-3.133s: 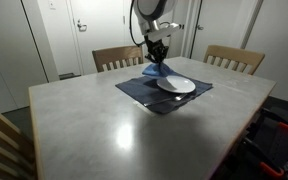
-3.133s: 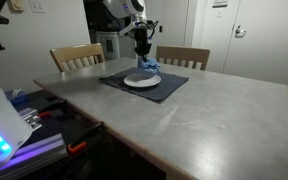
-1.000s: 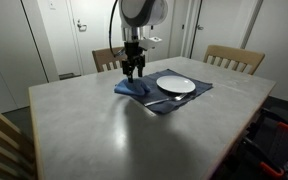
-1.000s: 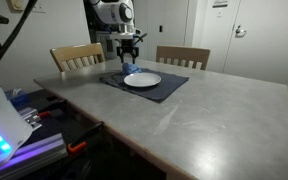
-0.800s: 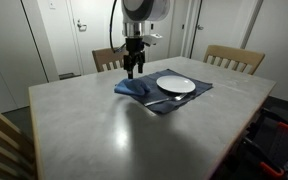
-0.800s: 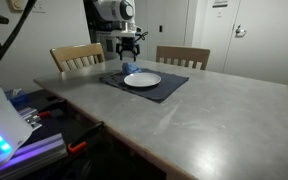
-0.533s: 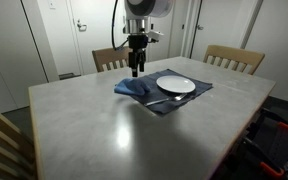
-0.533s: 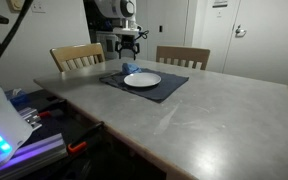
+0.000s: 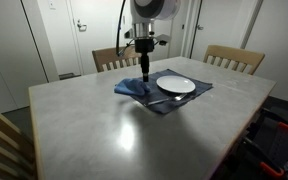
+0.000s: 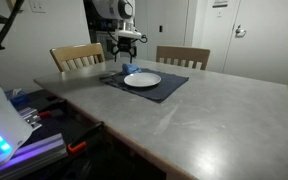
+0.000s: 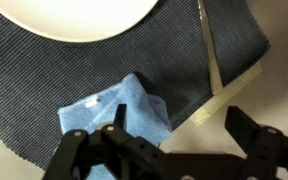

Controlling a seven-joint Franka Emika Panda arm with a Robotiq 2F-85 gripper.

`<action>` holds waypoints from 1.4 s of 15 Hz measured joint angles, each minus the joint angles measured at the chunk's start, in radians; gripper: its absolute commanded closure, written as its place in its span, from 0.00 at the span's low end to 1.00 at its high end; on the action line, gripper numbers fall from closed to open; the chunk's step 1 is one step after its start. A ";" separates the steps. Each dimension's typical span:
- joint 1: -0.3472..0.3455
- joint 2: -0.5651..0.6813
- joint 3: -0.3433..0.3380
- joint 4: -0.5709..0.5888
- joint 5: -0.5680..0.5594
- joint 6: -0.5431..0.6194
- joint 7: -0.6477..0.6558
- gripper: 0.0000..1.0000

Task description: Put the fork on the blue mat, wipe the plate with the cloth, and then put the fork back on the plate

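Grey tabletop is filling most of both exterior views, with two wooden chairs standing at its far edge. The white robot arm is reaching down over the far half of the table. The blue mat is lying flat on that half, dark and rectangular, with one corner turned toward the camera in an exterior view. The plate, round and white, is resting on the mat. The cloth is lying crumpled on the mat just beside the plate, near a corner of the mat and apart from the plate's rim in the wrist view. The gripper is hanging above the cloth with its jaws standing wide apart and holding nothing; in the wrist view its dark fingers are coming in from the bottom edge on either side of the cloth's folds. The fork is lying flat on the mat, off the plate, in the strip between the plate's rim and the mat's edge. Its long axis is running almost straight up and down the wrist view, leaning slightly, with one end stopping close to the mat's edge and the other running out of the top of the picture; which end is carrying the tines I cannot tell. It is lying apart from the cloth.
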 measured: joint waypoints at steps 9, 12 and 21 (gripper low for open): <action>-0.001 -0.005 0.004 -0.004 0.000 0.000 -0.004 0.00; 0.007 -0.005 0.001 -0.004 -0.014 0.001 -0.003 0.00; 0.015 -0.035 0.002 -0.057 -0.076 0.005 -0.133 0.00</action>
